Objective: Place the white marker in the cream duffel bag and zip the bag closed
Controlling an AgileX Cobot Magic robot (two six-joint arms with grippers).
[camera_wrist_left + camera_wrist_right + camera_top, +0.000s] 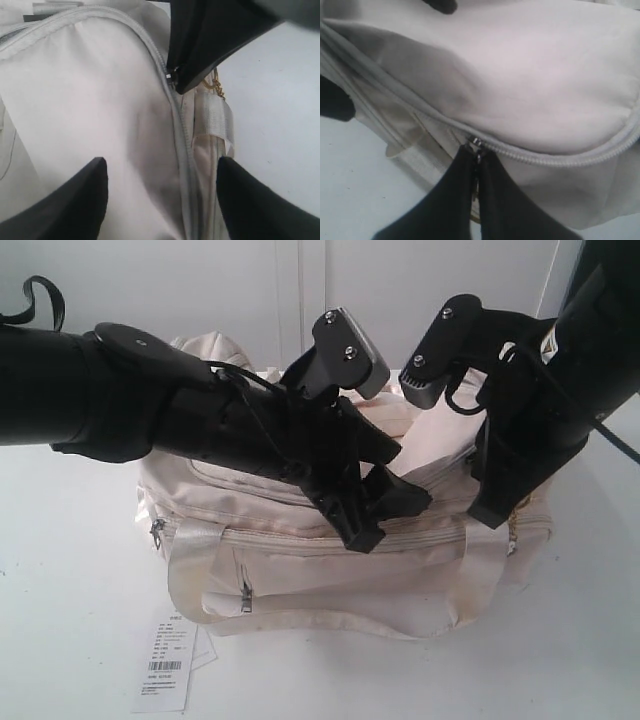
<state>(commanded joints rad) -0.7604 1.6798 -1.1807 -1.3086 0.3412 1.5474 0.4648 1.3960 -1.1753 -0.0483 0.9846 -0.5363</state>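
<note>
The cream duffel bag [300,560] lies on the white table, its curved top flap [85,100] down. The top zipper [555,159] looks closed along the stretch in view. My right gripper [476,150] is shut on the small metal zipper pull [170,77] at the bag's right end [492,512]. A gold chain charm [217,86] hangs just beside it. My left gripper [162,175] is open over the flap and zipper line, one finger on each side, near the bag's middle [390,512]. It holds nothing. The white marker is out of view.
A white paper barcode tag [165,665] lies on the table in front of the bag's left corner. A shiny strap handle [195,575] loops down the front, beside a front pocket zip pull [245,595]. A white wall stands behind.
</note>
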